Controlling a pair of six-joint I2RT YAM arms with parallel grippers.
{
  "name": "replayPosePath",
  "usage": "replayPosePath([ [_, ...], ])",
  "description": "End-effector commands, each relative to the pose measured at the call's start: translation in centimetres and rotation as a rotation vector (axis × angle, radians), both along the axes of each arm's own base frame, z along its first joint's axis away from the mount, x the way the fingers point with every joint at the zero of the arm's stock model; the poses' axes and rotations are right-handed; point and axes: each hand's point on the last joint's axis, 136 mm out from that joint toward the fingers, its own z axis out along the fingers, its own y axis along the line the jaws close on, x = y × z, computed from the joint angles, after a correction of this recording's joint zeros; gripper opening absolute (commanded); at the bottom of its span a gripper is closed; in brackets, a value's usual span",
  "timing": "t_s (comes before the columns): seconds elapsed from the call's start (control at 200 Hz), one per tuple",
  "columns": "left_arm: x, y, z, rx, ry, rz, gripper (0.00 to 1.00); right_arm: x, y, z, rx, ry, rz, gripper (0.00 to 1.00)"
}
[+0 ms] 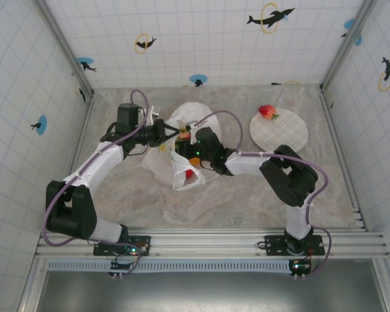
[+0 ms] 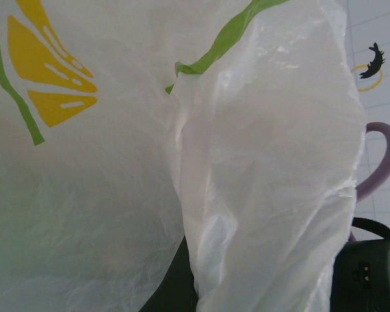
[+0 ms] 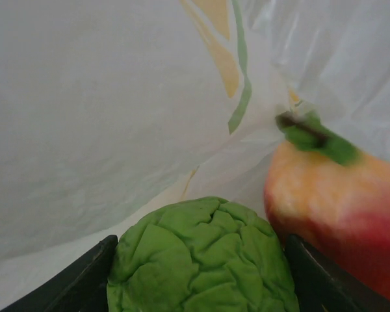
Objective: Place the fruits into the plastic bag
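Note:
The plastic bag (image 1: 172, 162) lies crumpled in the middle of the table, white with yellow-green citrus prints (image 2: 52, 84). My left gripper (image 1: 159, 133) is shut on the bag's left rim, and the film drapes over its dark fingers (image 2: 172, 286). My right gripper (image 1: 185, 140) reaches into the bag's mouth, open around a wrinkled green fruit (image 3: 201, 260) that touches both black fingers (image 3: 84, 279). A red-orange apple (image 3: 338, 214) with a green leaf lies inside the bag just to the right. A red fruit (image 1: 190, 174) shows through the bag's lower part. A red strawberry (image 1: 268, 112) sits on the plate's far edge.
The round checked plate (image 1: 283, 133) lies at the back right, right of the bag. Tiled walls close in the table on the left, back and right. Bare marble surface lies in front of the bag and near the arm bases.

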Motion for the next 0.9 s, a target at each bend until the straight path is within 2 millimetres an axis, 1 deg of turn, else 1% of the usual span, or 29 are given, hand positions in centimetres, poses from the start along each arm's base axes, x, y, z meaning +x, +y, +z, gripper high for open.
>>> replayPosePath([
  [0.0,0.0,-0.5,2.6,-0.034,-0.061,-0.017,0.0,1.1,1.3,1.0,0.088,0.025,-0.036,0.67],
  [0.115,0.1,-0.5,2.4,-0.032,-0.058,-0.017,0.0,1.0,2.0,0.3,0.081,0.062,-0.018,0.72],
  [0.21,0.1,-0.5,2.2,-0.031,-0.056,-0.019,0.0,0.8,2.2,0.3,0.071,0.065,-0.002,0.77],
  [0.33,0.3,-0.5,2.0,-0.03,-0.052,-0.016,0.0,0.7,2.0,0.3,0.046,0.055,0.006,0.83],
  [0.48,0.4,-0.5,1.8,-0.031,-0.05,-0.017,0.0,0.6,1.7,0.7,0.039,0.049,0.012,0.88],
  [0.636,0.4,-0.6,1.6,-0.029,-0.046,-0.017,0.0,0.6,1.4,1.1,0.037,0.041,0.016,0.9],
  [0.896,0.4,-0.5,1.5,-0.023,-0.047,-0.015,0.0,0.2,0.7,2.5,0.056,0.032,0.029,0.95],
])
